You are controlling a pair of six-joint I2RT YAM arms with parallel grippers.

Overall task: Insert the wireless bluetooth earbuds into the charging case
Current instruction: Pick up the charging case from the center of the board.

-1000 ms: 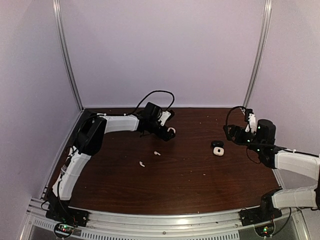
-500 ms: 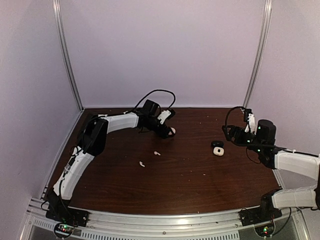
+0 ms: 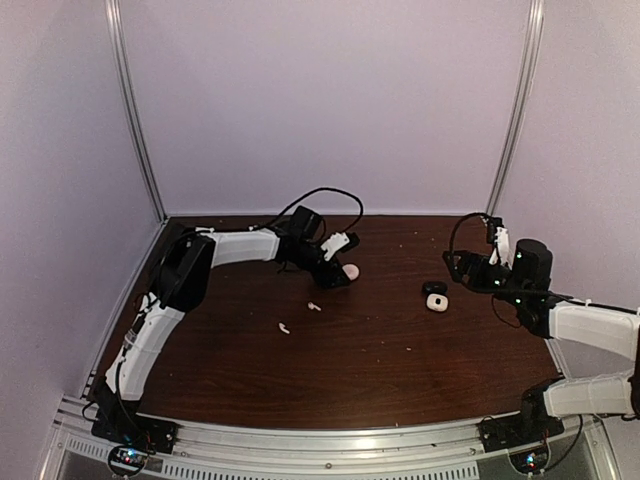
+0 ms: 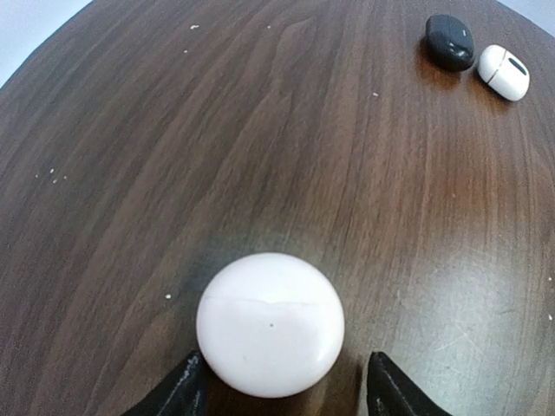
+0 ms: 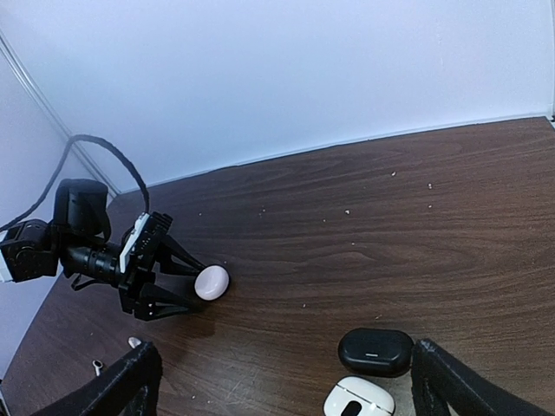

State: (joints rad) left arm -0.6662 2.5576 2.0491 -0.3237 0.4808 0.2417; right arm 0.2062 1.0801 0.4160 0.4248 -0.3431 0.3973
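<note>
The left gripper (image 4: 284, 374) straddles a round white charging case (image 4: 270, 322), lid shut, on the dark wooden table (image 4: 260, 130). Its jaws are apart, one finger close against the case and a gap showing at the other. A white earbud (image 3: 314, 306) and a second earbud (image 3: 284, 327) lie loose nearer the arm bases. The right gripper (image 5: 295, 386) stands wide apart, holding nothing, just behind a black case (image 5: 375, 351) and a white case (image 5: 358, 400), both shut.

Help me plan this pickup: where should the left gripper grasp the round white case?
Likely across its widest middle, a finger on each curved flank, coming low along the table: the round white case lies flat and domed, the left gripper straddling it.
</note>
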